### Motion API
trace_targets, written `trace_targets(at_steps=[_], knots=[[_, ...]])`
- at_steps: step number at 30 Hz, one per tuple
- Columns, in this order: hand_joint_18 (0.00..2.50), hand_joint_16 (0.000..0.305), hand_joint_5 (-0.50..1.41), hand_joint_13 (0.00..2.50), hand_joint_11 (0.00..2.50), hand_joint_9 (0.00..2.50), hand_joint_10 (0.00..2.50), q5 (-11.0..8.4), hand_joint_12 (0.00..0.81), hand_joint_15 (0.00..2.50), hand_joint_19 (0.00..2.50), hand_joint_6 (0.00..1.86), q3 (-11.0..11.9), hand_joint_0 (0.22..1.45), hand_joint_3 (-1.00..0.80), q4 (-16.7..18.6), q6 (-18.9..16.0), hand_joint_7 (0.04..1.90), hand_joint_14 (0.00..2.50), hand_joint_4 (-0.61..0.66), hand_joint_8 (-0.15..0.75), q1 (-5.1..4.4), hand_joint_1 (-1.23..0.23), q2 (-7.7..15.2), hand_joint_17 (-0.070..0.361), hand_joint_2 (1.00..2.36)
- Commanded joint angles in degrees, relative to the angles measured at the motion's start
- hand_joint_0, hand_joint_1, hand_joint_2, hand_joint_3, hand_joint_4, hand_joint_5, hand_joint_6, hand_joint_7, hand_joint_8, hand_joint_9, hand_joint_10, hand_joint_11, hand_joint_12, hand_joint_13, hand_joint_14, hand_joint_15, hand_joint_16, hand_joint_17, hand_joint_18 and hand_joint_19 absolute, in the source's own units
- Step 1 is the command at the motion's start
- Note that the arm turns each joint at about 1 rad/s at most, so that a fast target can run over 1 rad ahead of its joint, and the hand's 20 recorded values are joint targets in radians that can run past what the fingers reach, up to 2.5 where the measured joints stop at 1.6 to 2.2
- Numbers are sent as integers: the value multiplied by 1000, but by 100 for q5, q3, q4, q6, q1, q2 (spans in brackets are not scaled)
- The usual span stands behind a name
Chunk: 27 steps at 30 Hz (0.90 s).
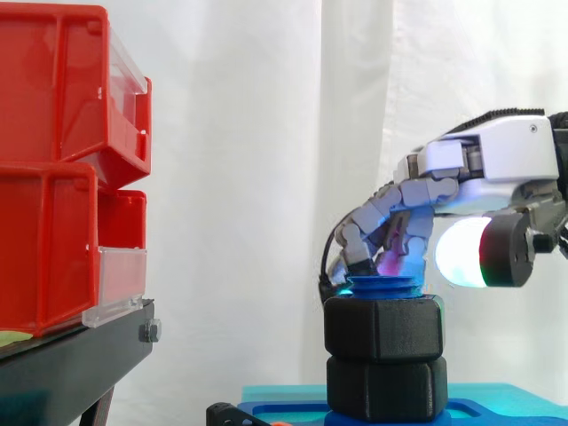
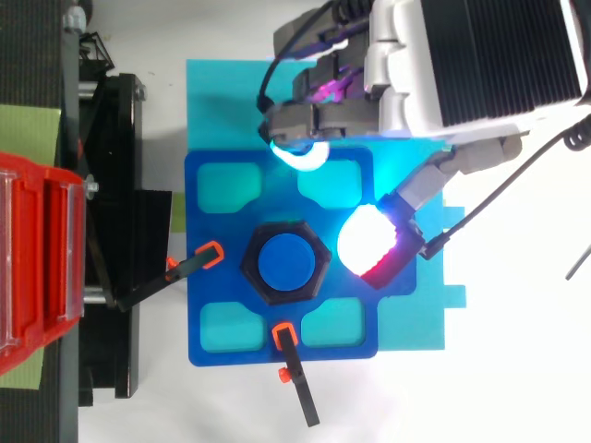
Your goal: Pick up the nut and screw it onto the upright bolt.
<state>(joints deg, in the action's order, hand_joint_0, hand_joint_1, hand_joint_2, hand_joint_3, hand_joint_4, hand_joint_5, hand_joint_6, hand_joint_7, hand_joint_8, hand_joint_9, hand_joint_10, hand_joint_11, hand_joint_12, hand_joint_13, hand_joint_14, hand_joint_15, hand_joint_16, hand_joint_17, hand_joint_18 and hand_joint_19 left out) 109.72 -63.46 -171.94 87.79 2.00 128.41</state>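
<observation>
Already the nut (image 1: 383,327) sits threaded on the upright bolt (image 2: 286,261), just below its top; the robot hand (image 1: 417,191) hovers close beside, half open, gripping nothing, seemingly poised to turn it further.

Robot hand (image 2: 319,115) beside nut (image 2: 251,262) on bolt (image 2: 286,262)

We take this for a robotics lab: a white curtain (image 1: 266,133) behind, red storage bins (image 1: 44,240) on a black stand (image 1: 80,359) at 9 o'clock, and clamps (image 2: 297,388) at 9 and 6 o'clock gripping a blue fixture plate (image 2: 199,305) that holds the bolt (image 2: 286,261) upright.
</observation>
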Motion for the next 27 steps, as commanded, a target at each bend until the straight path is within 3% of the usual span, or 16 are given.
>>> trace_targets(at_steps=[1, 4, 10, 19, 27], knots=[[593, 16, -68, 904, 0, 1082, 0, 24, 166, 0, 32, 503, 124, 503, -500, -67, 19, 846, 0, 212, 218, 11, -291, 0, 36, 1000], [535, 18, -91, 860, 0, 1015, 0, 24, 170, 0, 15, 502, 168, 498, -500, -85, 37, 718, 0, 181, 211, 11, -285, 0, 40, 1000], [465, 21, -116, 793, 0, 880, 0, -64, 186, 0, 0, 501, 168, 486, -500, -23, 2, 604, 0, 171, 194, -94, -268, 0, 47, 1000], [55, 25, -170, 480, 0, 534, 0, -302, 240, 0, 0, 500, 159, 473, -500, -6, -183, 549, 0, 103, 164, -314, -241, 0, 57, 1000], [0, 27, -162, 407, 0, 432, 0, -425, 260, 0, 0, 501, 97, 465, -500, 12, -262, 580, 0, 103, 160, -419, -219, 0, 61, 1000]])
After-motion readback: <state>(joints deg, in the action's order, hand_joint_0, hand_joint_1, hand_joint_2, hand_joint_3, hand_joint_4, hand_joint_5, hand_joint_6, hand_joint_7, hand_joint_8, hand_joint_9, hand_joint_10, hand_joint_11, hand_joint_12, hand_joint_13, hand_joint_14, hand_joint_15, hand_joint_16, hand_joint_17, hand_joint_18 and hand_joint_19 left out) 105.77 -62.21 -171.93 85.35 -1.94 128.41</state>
